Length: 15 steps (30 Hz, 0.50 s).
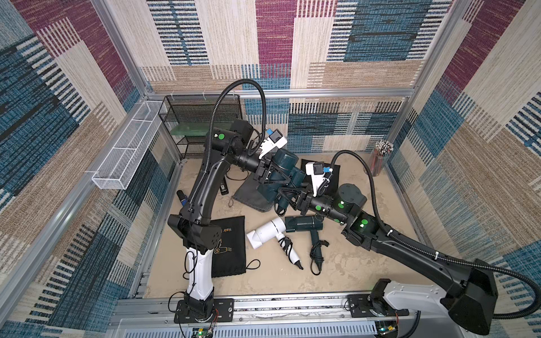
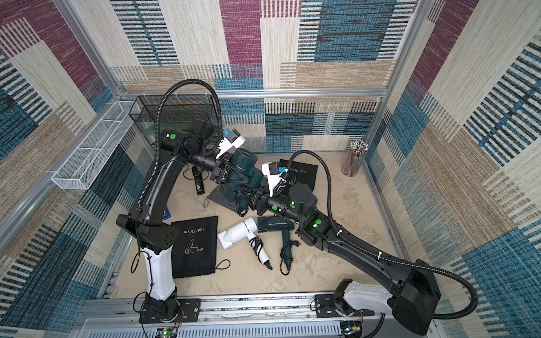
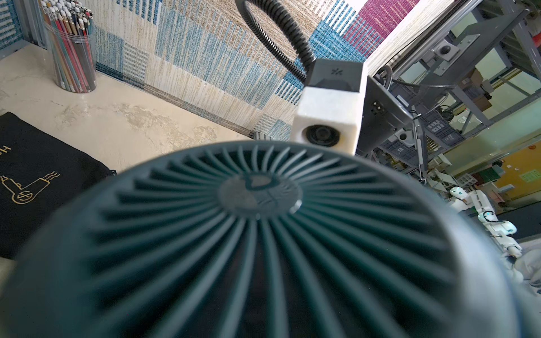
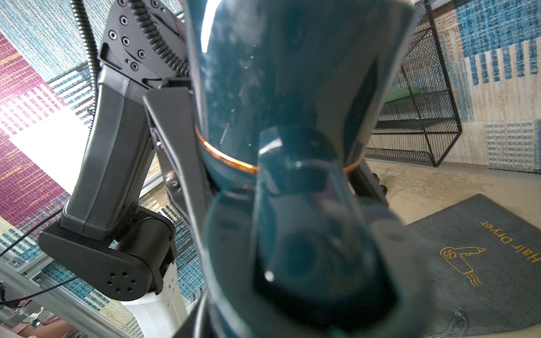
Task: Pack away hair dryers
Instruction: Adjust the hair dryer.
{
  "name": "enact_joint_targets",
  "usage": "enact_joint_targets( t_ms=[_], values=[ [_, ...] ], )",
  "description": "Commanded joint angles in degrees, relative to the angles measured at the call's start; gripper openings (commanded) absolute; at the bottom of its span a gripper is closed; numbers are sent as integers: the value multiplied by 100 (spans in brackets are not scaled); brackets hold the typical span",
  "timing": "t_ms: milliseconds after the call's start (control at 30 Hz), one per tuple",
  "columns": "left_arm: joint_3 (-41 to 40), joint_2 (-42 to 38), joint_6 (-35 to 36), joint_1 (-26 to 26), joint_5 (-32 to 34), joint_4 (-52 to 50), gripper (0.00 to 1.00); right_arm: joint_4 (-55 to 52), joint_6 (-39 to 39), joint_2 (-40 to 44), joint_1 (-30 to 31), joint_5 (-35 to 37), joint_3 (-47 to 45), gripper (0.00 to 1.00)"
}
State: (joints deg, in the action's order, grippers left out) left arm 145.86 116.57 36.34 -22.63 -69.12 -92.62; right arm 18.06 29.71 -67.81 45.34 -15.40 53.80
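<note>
Left gripper (image 1: 272,175): fingers clamped on the fat barrel of a dark teal plastic hair dryer (image 1: 285,158), held over a flat grey fabric pouch (image 1: 248,195). Right gripper (image 1: 288,196): fingers flank its handle (clamped or not, cannot tell). White hair dryer (image 1: 268,232) and second teal hair dryer (image 1: 304,224) lie on the beige table (image 1: 351,263).

"Hair Dryer" stands in gold on the black pouch (image 2: 194,248) and grey pouch (image 4: 483,263)

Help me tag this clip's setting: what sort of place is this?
Probably a robot test cell in a lab: an aluminium frame hung with patterned panels, two arms bolted to a rail, and industrial racks beyond in the left wrist view.
</note>
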Motion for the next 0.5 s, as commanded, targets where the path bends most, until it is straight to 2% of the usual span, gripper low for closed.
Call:
enact_joint_targets(
  t_ms=[0, 33, 200, 333, 467],
  values=[
    [199, -12, -196, -1, -43, -828, 95, 233, 100, 64, -34, 513, -36, 0],
    [311, 7, -211, -3, 25, -828, 100, 233, 97, 81, -42, 513, -53, 0],
    [809, 89, -353, -2, 174, -776, 100, 206, 123, 151, -94, 567, -130, 0],
    [799, 13, -600, 6, 520, -414, 100, 15, 160, 308, -270, 711, -210, 0],
    [672, -45, -1091, 25, 989, 156, 100, -920, 141, 570, -697, 1076, -189, 0]
  ],
)
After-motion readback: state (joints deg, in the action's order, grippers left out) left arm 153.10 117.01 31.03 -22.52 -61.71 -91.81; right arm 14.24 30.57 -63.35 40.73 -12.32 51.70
